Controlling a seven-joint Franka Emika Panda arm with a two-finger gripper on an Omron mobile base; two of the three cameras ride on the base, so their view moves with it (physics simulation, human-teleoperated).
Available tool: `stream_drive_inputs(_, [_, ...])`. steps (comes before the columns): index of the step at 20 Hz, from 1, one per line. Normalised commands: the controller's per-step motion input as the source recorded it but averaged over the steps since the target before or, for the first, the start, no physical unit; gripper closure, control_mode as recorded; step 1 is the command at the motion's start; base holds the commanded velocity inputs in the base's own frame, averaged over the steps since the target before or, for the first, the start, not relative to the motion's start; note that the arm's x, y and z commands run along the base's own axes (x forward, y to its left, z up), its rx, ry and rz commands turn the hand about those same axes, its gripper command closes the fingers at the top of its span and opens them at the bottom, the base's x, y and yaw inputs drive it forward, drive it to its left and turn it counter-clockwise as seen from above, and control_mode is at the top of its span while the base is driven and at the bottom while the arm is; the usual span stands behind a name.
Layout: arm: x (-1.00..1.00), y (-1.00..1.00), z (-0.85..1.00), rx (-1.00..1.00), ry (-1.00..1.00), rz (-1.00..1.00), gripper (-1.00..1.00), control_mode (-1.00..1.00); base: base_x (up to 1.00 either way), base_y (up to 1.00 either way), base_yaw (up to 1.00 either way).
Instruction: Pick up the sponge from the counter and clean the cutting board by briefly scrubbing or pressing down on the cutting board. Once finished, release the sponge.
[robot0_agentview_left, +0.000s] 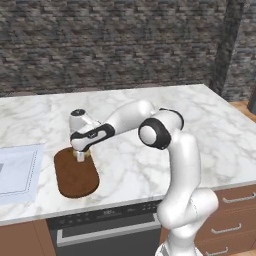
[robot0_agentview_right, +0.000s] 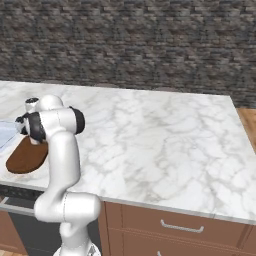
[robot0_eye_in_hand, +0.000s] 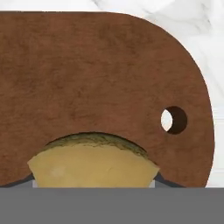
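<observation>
Sponge (robot0_eye_in_hand: 94, 164) is sitting between the finger tips of the gripper (robot0_agentview_left: 80, 156), a yellow-tan block with a darker brownish edge along its top as the hand camera is seeing it, and it is lying over the cutting board (robot0_agentview_left: 75, 174). Whether the fingers are clamping it or only standing beside it I cannot tell, since just slivers of them are peeking out at either side of the sponge. From the left base camera the white arm is reaching forward and to its left across the counter (robot0_agentview_left: 200, 125), with the hand pointing down over the far end of the dark brown board, and a speck of yellow is showing just below the hand there. That board is lying flat on the white marble close to the front edge, and a round hole (robot0_eye_in_hand: 173, 120) is piercing it near one rounded end, with the marble showing through. A pale bluish-white panel (robot0_agentview_left: 17, 172) is resting on the counter just beside the board, to its left. Behind the worktop a wall (robot0_agentview_left: 115, 40) of dark grey stone is running across the room.
</observation>
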Motion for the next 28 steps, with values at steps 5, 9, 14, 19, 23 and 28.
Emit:
stream_drive_inputs(5, [0.41, 0.54, 0.00, 0.00, 0.00, 0.00, 1.00, -1.00, 0.00, 0.00, 0.00])
stream_drive_inputs(9, [-0.13, 0.45, -0.10, 0.00, 0.00, 0.00, 1.00, -1.00, 0.00, 0.00, 0.00])
stream_drive_inputs(14, [-0.60, 0.18, -0.06, 0.00, -0.01, 0.03, 1.00, -1.00, 0.00, 0.00, 0.00])
stream_drive_inputs(19, [-0.64, -0.23, -0.11, 0.03, 0.00, 0.07, 1.00, -1.00, 0.00, 0.00, 0.00])
stream_drive_inputs(23, [-0.71, -0.44, -0.32, 0.12, 0.00, 0.06, 1.00, -1.00, 0.00, 0.00, 0.00])
stream_drive_inputs(28, [-0.82, -0.20, -0.18, 0.06, 0.01, 0.05, 1.00, -1.00, 0.00, 0.00, 0.00])
